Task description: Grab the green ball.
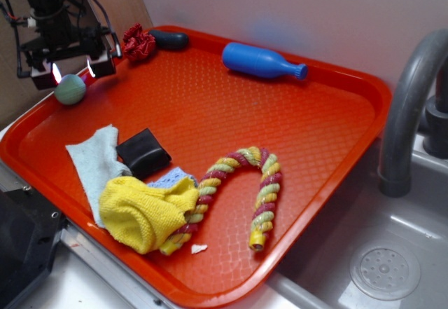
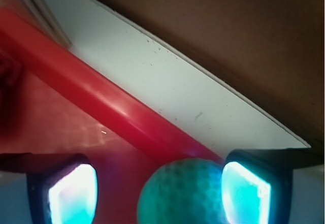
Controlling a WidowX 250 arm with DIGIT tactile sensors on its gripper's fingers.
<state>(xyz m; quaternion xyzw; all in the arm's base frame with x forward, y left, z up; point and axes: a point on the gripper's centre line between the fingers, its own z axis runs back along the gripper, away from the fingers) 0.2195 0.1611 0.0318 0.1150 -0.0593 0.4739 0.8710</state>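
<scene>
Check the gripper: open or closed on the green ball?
Open. In the wrist view the gripper fingers are spread, with the green ball near one pad and a gap beside the other.

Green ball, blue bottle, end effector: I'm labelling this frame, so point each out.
green ball (image 1: 70, 90), exterior view, centre of its visible face.
blue bottle (image 1: 256, 61), exterior view, middle of its body.
end effector (image 1: 73, 71), exterior view, midway between fingertips.

The exterior view is evenly lit and fairly soft, with mild grain and faint shadows under things on the tray (image 1: 329, 113). At upper left, two bright spots glow white on the gripper (image 1: 72, 71). The wrist view is blurred in parts; its fingers (image 2: 246, 193) glow cyan-white, overexposed, a glare streak runs along the tray rim (image 2: 109, 109), and the upper right is dark.
</scene>
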